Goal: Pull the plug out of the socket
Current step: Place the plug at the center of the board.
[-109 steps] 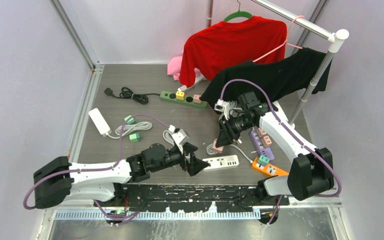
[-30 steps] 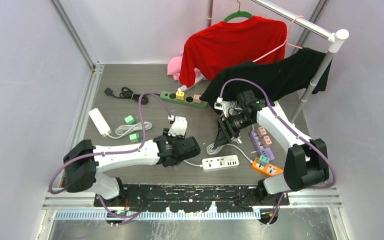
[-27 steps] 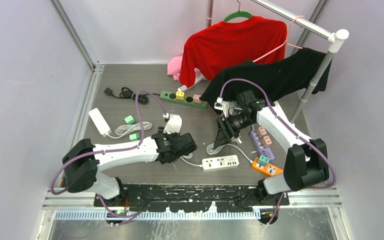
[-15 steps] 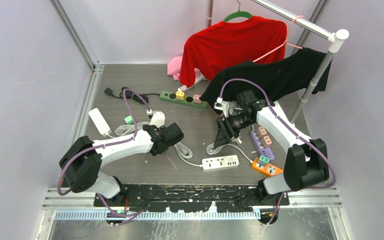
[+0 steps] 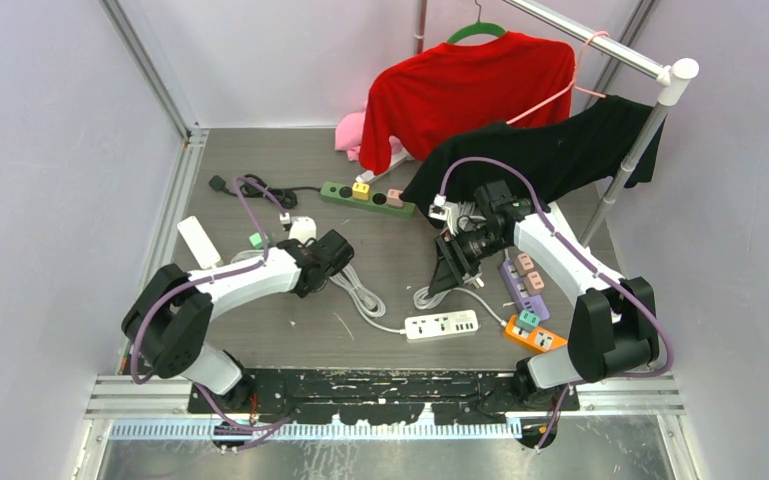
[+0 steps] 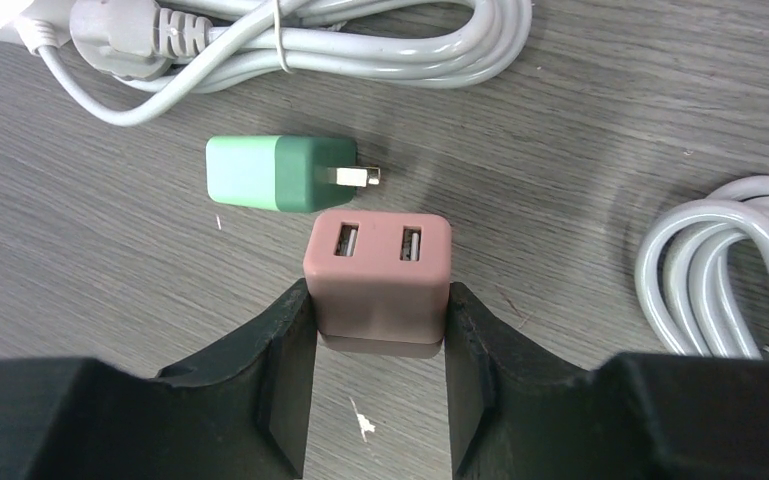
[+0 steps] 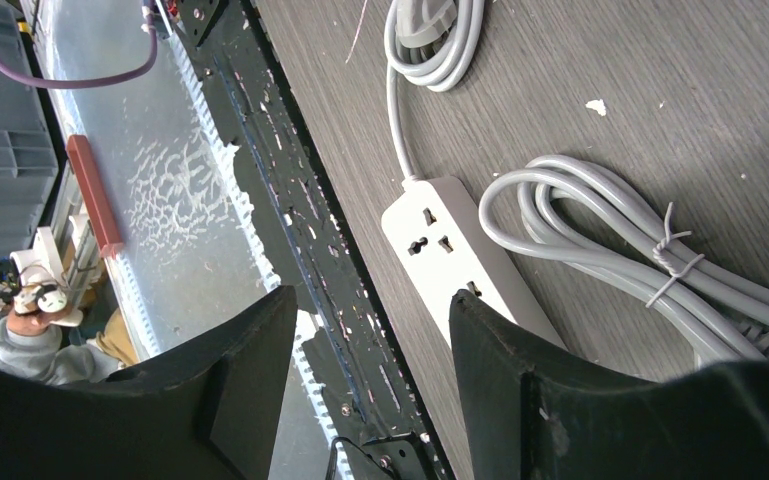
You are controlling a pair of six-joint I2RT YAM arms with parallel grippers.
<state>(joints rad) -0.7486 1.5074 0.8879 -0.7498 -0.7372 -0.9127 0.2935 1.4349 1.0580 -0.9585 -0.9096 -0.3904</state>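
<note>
My left gripper (image 6: 376, 300) is pinching a dusty-pink square plastic plug (image 6: 377, 262), one black finger pressed on each side, the face with its two USB slots turned up to my wrist camera. Seen from above, this hold sits well to the left of the white plastic power strip (image 5: 442, 324) and farther from my bases than it. The plug hangs just over the grey wood-grain tabletop (image 6: 610, 130), apart from any socket. Just past it lies a green plastic plug (image 6: 278, 173) on its side, metal prongs pointing right. Beyond that lies a bundled white cable (image 6: 360, 45).

My right gripper (image 7: 370, 310) is spread wide and holds nothing. It hangs above the tabletop just past the far side of the power strip, whose sockets show between my fingers in the wrist view. A tied coil of grey cable (image 7: 600, 235) lies right beside the strip.
</note>
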